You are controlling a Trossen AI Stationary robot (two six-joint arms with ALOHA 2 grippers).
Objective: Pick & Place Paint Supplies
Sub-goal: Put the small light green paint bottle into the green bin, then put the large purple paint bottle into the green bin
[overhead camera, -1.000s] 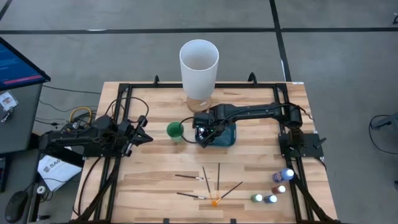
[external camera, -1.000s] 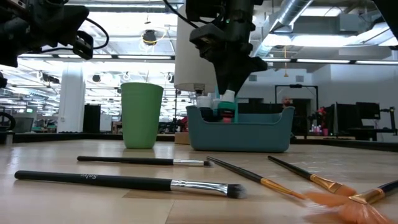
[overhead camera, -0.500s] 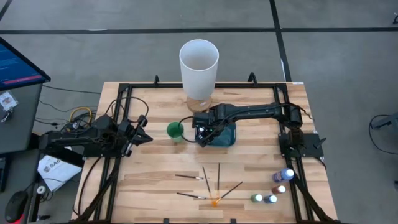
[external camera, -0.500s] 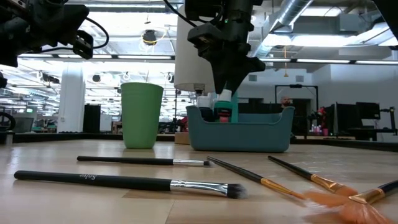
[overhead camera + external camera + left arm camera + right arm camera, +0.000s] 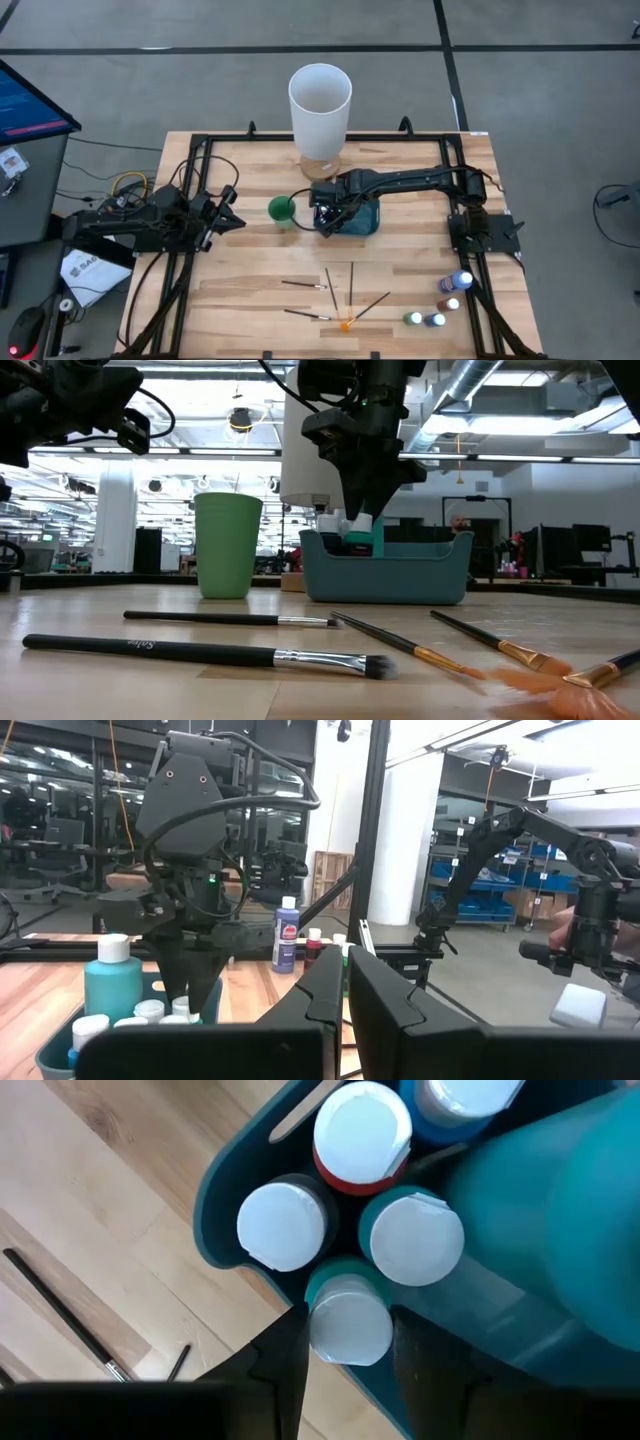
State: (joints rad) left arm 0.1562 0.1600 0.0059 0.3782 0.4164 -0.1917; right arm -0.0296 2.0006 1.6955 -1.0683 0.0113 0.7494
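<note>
My right gripper (image 5: 330, 222) (image 5: 360, 520) hangs over the left end of a blue bin (image 5: 366, 224) (image 5: 392, 574), shut on a teal paint bottle with a white cap (image 5: 348, 1325) (image 5: 362, 538). Several other capped bottles (image 5: 345, 1180) stand upright in the bin. More bottles (image 5: 446, 300) stand by the table's right near corner. Several dark-handled brushes (image 5: 330, 292) (image 5: 200, 652) lie flat near the near edge, three of them orange-tipped (image 5: 347, 323). My left gripper (image 5: 230, 220) (image 5: 346, 982) waits, shut, above the table's left side. My right gripper pinches the teal bottle just under its white cap (image 5: 330, 1285) between the two fingers (image 5: 285, 1365). The fingers come from above, pointing down. The bottle stays upright, its lower part inside the bin's left end beside the other bottles; whether its base rests on the floor is hidden.
A small green cup (image 5: 281, 210) (image 5: 228, 546) stands just left of the bin. A tall white cylinder (image 5: 320, 100) stands behind the bin near the far edge. A black frame (image 5: 470, 260) runs along the table's sides. Bare wood lies between bin and brushes.
My right gripper has come down a little, still shut on the teal bottle, and drifted slightly toward the table's left. The bottle now sits lower in the bin among the other bottles.
</note>
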